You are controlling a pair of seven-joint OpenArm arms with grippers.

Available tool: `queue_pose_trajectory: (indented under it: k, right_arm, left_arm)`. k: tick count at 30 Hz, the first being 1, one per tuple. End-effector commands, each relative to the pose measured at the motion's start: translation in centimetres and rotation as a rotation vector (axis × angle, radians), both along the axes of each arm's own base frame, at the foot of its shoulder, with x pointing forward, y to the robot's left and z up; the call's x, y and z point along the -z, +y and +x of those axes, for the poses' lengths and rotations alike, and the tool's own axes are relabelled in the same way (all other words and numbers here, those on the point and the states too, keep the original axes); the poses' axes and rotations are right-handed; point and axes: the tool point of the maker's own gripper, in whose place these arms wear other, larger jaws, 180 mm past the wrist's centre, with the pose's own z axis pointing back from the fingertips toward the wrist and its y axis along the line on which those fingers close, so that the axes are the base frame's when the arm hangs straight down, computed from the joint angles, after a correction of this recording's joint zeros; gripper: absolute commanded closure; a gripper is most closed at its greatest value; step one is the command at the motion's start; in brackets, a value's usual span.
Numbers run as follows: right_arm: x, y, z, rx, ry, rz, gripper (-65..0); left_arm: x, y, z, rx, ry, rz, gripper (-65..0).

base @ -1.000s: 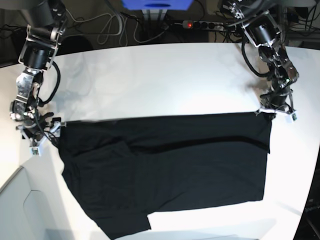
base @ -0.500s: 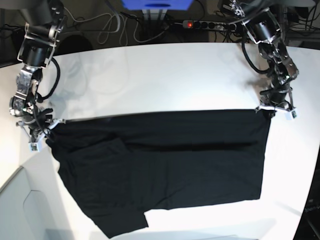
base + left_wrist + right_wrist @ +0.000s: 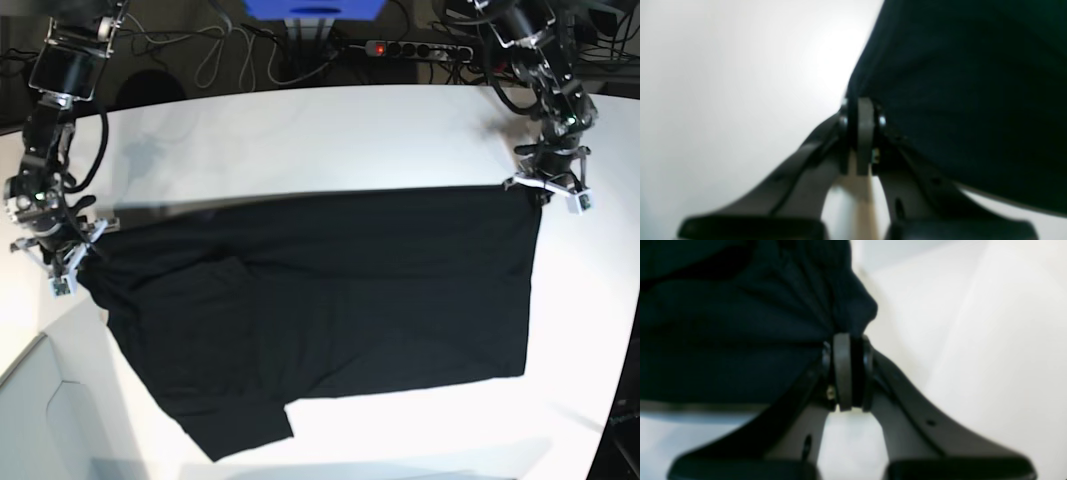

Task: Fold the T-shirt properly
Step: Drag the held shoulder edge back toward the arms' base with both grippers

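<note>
pinching hard, the left gripper (image 3: 862,110) has its jaws pressed together on a corner of the t-shirt (image 3: 330,310), with black cloth bunched right at the tips in the left wrist view. in the base view this left gripper (image 3: 549,188) sits at the shirt's far corner, close to the desk's right edge. the right gripper (image 3: 846,340) is likewise closed tight, a gathered fold of the black fabric fanning out from between its jaws in the right wrist view. seen from the base camera, the right gripper (image 3: 68,255) holds the opposite far corner, near the desk's left edge.

between the two grips the far edge of the shirt runs nearly straight across the middle of the white desk (image 3: 300,140), slightly lower at the left end. the rest of the cloth spreads flat toward the near edge, plain black side up, with a short sleeve flap (image 3: 245,430) sticking out toward the near left corner. a shallow crease crosses the left part of the fabric. the right side edge lies straight, set in from the desk's right edge.

compared with a second ago, the right gripper has gone from wide open beside the corner to clamped on it, and both grippers have moved toward the far edge of the desk, carrying the shirt's top edge with them. the whole garment has slid the same way, so more bare desk shows along the near edge, and the long horizontal fold seen earlier has mostly flattened.
</note>
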Motion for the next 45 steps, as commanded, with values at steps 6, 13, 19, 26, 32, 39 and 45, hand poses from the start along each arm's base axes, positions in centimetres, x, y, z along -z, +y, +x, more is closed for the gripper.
queue_pose_trajectory:
  k: [6,13,19,26,32,39,45]
  right_arm:
    - [-6.5,-0.2,2.8,-0.068,-0.082,-0.106,-0.2]
    - [-10.0,-1.1,5.0,-0.013,-0.071,-0.141,-0.2]
    - [-10.9,-2.3,4.9,0.005,-0.064,-0.173,-0.2]
    - [-9.5,-2.7,3.6,0.009,-0.02,-0.18,-0.2]
    - [-4.7,-2.0,-0.1,-0.042,0.051,-0.161,-0.2]
    - [-2.0,-0.6,-4.7,-0.101,0.107,-0.17,-0.2]
    - [-0.9,-0.7,-8.8,-0.043,0.141,-0.149,-0.2]
  left_arm:
    - [-7.4,-0.1,2.8,0.042,-0.158,0.112,0.0]
    - [-9.8,1.3,3.8,-0.01,-0.118,0.086,0.0]
    - [-9.6,1.7,3.2,-0.023,-0.107,0.086,0.0]
    - [-8.7,1.6,2.1,-0.019,-0.071,0.089,0.0]
    - [-5.8,0.7,-0.9,-0.026,0.01,0.058,0.0]
    - [-2.4,0.3,-5.9,-0.09,0.11,0.004,0.0]
    - [-1.1,0.3,-8.6,-0.09,0.182,0.007,0.0]
